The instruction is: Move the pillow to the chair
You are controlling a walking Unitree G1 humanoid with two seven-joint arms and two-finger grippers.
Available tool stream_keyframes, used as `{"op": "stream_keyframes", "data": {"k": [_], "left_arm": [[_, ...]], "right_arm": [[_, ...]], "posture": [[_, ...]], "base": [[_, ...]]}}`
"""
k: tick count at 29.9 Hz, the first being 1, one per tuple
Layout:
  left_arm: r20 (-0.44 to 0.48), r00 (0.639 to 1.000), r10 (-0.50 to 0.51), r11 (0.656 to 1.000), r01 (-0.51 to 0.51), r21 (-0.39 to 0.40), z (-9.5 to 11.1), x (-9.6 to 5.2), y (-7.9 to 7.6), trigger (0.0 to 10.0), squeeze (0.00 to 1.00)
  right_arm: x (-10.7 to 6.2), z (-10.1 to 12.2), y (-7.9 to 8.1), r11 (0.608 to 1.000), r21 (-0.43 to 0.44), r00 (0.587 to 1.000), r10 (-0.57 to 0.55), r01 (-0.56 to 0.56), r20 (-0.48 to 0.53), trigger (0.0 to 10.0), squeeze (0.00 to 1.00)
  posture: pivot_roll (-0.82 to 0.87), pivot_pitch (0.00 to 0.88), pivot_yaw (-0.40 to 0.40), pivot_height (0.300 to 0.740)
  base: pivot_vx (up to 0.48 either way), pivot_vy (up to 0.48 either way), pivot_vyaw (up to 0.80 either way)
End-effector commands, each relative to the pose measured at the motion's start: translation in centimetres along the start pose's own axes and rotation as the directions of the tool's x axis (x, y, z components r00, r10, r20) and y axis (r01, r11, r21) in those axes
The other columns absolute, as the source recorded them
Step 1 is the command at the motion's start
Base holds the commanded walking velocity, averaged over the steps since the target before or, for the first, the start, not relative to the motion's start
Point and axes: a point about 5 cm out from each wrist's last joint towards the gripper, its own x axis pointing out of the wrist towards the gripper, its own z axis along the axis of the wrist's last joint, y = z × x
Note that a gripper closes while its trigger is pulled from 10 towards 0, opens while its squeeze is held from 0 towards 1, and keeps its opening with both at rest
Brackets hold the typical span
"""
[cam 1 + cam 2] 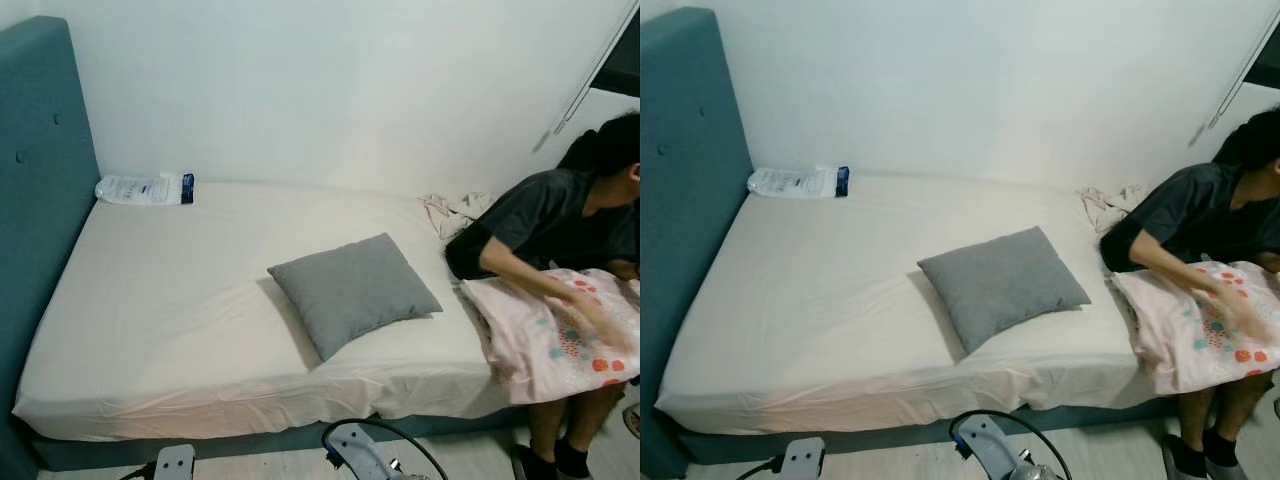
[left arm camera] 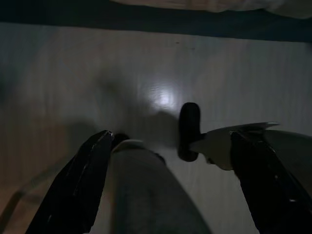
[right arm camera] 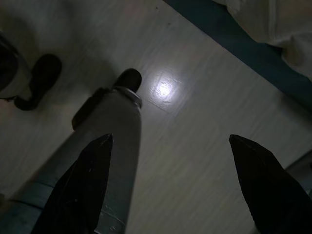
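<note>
A square grey fabric pillow [image 1: 353, 290] lies flat on the cream-sheeted bed [image 1: 180, 300], right of the middle and toward the near edge, turned cornerwise. A teal upholstered headboard [image 1: 40, 180] stands at the left. A clear plastic packet [image 1: 145, 188] rests in the far left corner of the bed against the white wall. At the right, a person in a dark shirt [image 1: 560, 225] bends over a pink patterned blanket [image 1: 560, 335], with crumpled cloth [image 1: 455, 210] behind. Both arms hang low over the pale floor [image 3: 195, 146]: the left gripper [image 2: 170, 187] and the right gripper [image 3: 170, 183] have their fingers spread wide, holding nothing.
</note>
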Motion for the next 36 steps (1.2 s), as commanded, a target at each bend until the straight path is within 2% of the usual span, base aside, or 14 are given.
{"op": "stream_keyframes", "data": {"k": [1,22,24,33,36], "left_arm": [[-0.008,1.0,-0.002,1.0,0.002,-0.006,-0.28,-0.02,-0.37,10.0,0.0],[-0.012,1.0,-0.019,1.0,0.019,0.018,-0.3,0.01,-0.72,10.0,0.0],[-0.013,1.0,-0.017,1.0,0.017,-0.004,-0.38,-0.01,-0.71,10.0,0.0],[-0.011,1.0,-0.021,1.0,0.021,-0.002,-0.4,-0.01,-0.85,10.0,0.0],[-0.005,1.0,-0.019,1.0,0.019,-0.007,-0.38,-0.02,-0.86,10.0,0.0]], "right_arm": [[-0.15,0.21,-0.66,1.0,0.012,1.0,-0.014,0.014,0.012,10.0,0.0],[-0.27,-0.27,-1.09,1.0,-0.001,1.0,-0.026,0.026,0.009,10.0,0.0],[-0.23,-0.26,-0.92,1.0,0.0,1.0,-0.024,0.024,0.009,10.0,0.0],[-0.22,-0.43,-0.81,1.0,0.008,1.0,-0.021,0.021,0.01,10.0,0.0],[-0.19,0.1,-0.43,0.998,0.046,0.998,0.029,-0.031,0.062,10.0,0.0]], "posture": [[0.14,0.01,-0.153,0.74],[0.13,0.008,-0.148,0.74],[0.13,0.013,-0.147,0.74],[0.13,0.023,-0.145,0.74],[0.13,0.023,-0.141,0.74]], "base": [[0.0,-0.42,0.0],[0.0,-0.478,0.0],[0.0,0.0,0.0],[0.0,0.0,0.0],[0.0,0.0,0.22]]}}
